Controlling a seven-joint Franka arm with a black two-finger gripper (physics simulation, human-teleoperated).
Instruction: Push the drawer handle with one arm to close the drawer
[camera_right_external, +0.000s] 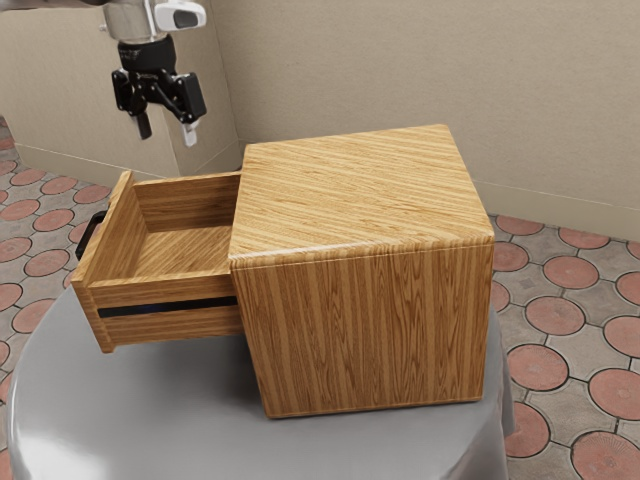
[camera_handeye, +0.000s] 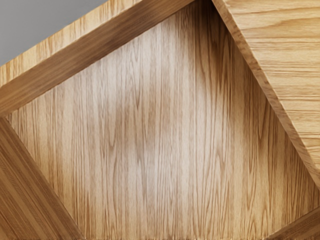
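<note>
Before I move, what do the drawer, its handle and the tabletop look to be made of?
The drawer looks like wood or wood veneer with a satin finish, judging by its streaky grain. Its handle is dark and smooth, perhaps painted metal or plastic. The tabletop is glossy grey with a soft sheen; coated cloth or plastic, I can't tell.

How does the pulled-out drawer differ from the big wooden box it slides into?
The drawer is open at its top, while the box has a solid top. The drawer is smaller and shallower than the box. The drawer bears a black handle; the box's visible sides are plain. Both are light brown wood with streaky grain.
</note>
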